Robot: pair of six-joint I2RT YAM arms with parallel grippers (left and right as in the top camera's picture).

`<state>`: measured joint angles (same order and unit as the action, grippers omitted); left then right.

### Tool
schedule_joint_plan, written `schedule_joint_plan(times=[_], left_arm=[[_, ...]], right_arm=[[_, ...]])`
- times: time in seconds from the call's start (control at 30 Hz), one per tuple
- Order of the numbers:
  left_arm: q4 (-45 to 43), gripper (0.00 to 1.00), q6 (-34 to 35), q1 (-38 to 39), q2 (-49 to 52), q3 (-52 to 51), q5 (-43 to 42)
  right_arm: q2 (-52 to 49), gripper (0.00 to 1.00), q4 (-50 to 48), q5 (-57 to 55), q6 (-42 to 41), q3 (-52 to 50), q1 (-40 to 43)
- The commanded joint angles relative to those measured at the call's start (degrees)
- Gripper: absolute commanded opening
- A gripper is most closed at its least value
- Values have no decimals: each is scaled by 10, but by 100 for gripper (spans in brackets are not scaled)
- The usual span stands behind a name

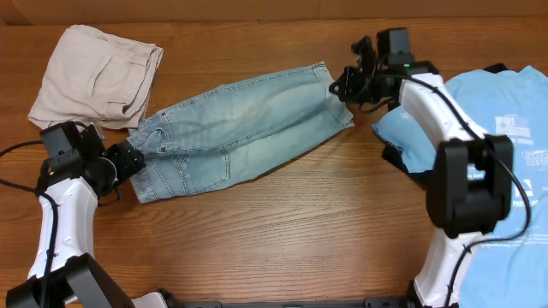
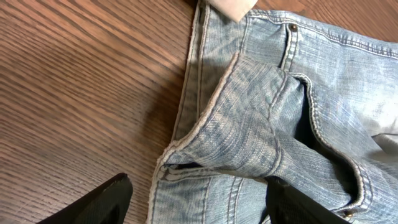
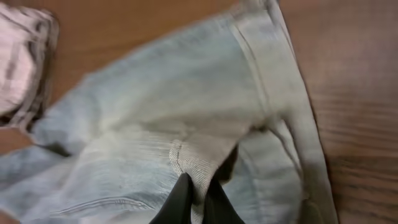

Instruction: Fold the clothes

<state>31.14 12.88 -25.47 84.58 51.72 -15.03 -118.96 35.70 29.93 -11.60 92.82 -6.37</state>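
The jeans (image 1: 240, 128) lie spread across the middle of the surface (image 1: 282, 248); right hand (image 3: 196, 202) is clenched on the leg end, left hand (image 2: 199, 205) hangs released over the waistband and should, in my judgement, close squarely on both layers before any lift

even warm light; right wrist view blurred.

We saw light-wash blue denim jeans (image 1: 244, 124) with pale stitching and faded streaks at the frame's centre, beige trousers (image 1: 94, 77) at upper left, a sky-blue T-shirt (image 1: 505, 94) with white print at right, and a brown wood-grain table (image 1: 282, 248) beneath them.
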Motion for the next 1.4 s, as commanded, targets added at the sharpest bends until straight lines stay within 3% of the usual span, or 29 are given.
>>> schedule_joint_plan(times=[0.0,0.13,0.57,0.6,0.63,0.67,0.73,0.77,0.8,0.87,0.93,0.97,1.0,1.1,1.17,1.27,1.37], left_arm=[[-3,73,-13,4,4,-2,-11],[-3,75,-13,4,4,-2,-9],[-10,79,-13,4,4,-2,-9],[-10,80,-13,4,4,-2,-9],[-10,82,-13,4,4,-2,-9],[-10,84,-13,4,4,-2,-10],[-10,85,-13,4,4,-2,-11],[-10,85,-13,4,4,-2,-12],[-9,83,-13,4,4,-2,-16],[-5,68,-13,4,4,-2,-30],[3,38,-13,4,4,-2,-39],[8,16,-14,4,4,-2,-41],[16,4,-14,5,4,-2,-41],[35,4,-28,9,4,-2,-49],[41,4,-49,15,4,-2,-75],[42,4,-98,24,4,-2,-183],[47,4,-104,39,4,2,-210]], right_arm=[[44,4,1,-29,-24,22,3],[44,4,13,-92,-67,22,3],[39,6,-66,-100,-124,20,-11],[39,11,-67,-103,-124,20,-14],[38,25,-68,-108,-124,20,-15],[38,46,-68,-116,-124,20,-17],[38,78,-67,-129,-123,20,-17],[38,86,-66,-137,-122,20,-17],[38,87,-62,-150,-122,20,-17],[38,73,-48,-163,-122,20,-17],[38,55,-21,-163,-106,20,-17],[37,40,-3,-165,-98,19,-17],[37,26,13,-164,-90,13,-17],[24,5,43,-160,-89,-5,-24],[11,4,43,-116,-75,-23,-31],[-15,4,26,-35,-75,-37,-45],[-40,4,1,-20,-119,-37,-61]])
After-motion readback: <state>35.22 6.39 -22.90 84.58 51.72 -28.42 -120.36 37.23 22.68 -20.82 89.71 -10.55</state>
